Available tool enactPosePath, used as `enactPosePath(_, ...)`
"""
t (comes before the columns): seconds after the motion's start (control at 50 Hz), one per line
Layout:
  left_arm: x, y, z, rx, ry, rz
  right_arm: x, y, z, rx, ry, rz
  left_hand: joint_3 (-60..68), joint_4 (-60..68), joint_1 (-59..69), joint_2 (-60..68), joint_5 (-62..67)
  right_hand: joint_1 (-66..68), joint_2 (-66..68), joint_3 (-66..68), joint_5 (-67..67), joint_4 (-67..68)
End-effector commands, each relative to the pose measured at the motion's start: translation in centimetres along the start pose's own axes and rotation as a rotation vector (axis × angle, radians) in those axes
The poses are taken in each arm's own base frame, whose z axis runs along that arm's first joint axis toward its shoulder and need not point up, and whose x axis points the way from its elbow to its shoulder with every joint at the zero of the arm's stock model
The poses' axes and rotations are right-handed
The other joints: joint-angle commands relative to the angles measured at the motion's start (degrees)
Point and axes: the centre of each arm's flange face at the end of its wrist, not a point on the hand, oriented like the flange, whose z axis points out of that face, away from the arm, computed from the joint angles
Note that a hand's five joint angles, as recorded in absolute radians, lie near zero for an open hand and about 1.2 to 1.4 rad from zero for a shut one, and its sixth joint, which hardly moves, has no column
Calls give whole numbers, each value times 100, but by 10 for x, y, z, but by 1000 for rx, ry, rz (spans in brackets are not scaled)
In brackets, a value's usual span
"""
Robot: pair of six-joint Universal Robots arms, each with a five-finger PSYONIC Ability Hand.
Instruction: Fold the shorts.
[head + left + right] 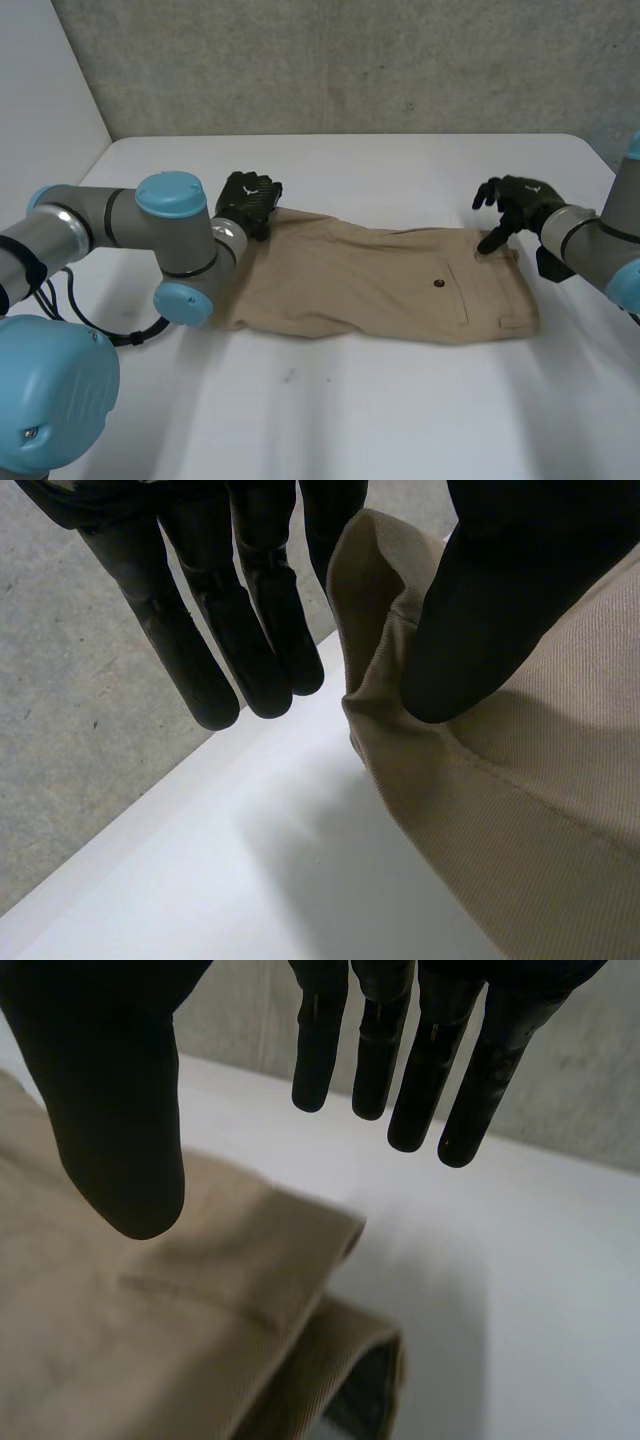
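Tan shorts (380,285) lie flat across the middle of the white table (400,420), folded lengthwise, with a buttoned back pocket facing up. My left hand (250,198) is at their far left corner. In the left wrist view its fingers (260,630) are straight, and a raised fold of the shorts (540,820) stands between them and the thumb (490,600), which rests on the cloth. My right hand (515,200) hovers open over the far right waistband corner. In its wrist view the fingers (450,1060) are spread and off the shorts (130,1330).
A grey concrete wall (350,60) runs behind the table's far edge. My left arm's elbow (180,250) sits low beside the left end of the shorts. Bare tabletop lies in front of the shorts and beyond them.
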Motion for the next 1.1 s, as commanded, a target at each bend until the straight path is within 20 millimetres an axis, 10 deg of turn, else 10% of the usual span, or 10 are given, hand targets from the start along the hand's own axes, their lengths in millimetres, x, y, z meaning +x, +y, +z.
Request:
enactPosePath(0.02, 1, 1, 1, -1, -2, 0, 8, 15, 12, -43, 13, 41, 857, 870, 846, 845, 880, 958, 593, 602, 601, 579)
enactPosePath(0.2, 2, 2, 1, -2, 0, -3, 21, 20, 21, -59, 19, 84, 873, 887, 863, 861, 897, 1747, 1382, 1391, 1390, 1368)
enactPosePath(0.28, 2, 2, 1, -2, 2, -4, 21, 21, 22, -65, 19, 88, 1477, 1490, 1466, 1465, 1501, 5202, 4836, 4845, 4844, 4822)
enactPosePath(0.66, -1, -3, 10, 83, -28, -2, 17, -10, -34, -24, 155, 22, 2301, 2314, 2291, 2289, 2325, 5208, 4843, 4852, 4851, 4829)
enactPosePath(1.02, 7, 18, 25, 87, -25, 1, 38, 21, 9, -55, 275, -132, 2301, 2314, 2291, 2289, 2325, 5208, 4843, 4852, 4851, 4829)
enactPosePath(1.08, 8, 19, 24, 86, -20, 3, 35, 21, 9, -58, 267, -162, 697, 710, 686, 685, 721, 5208, 4843, 4852, 4851, 4829)
enactPosePath(1.1, 9, 18, 24, 85, -18, 5, 32, 16, 7, -51, 264, -179, -494, -480, -504, -506, -470, 2716, 2351, 2360, 2359, 2337)
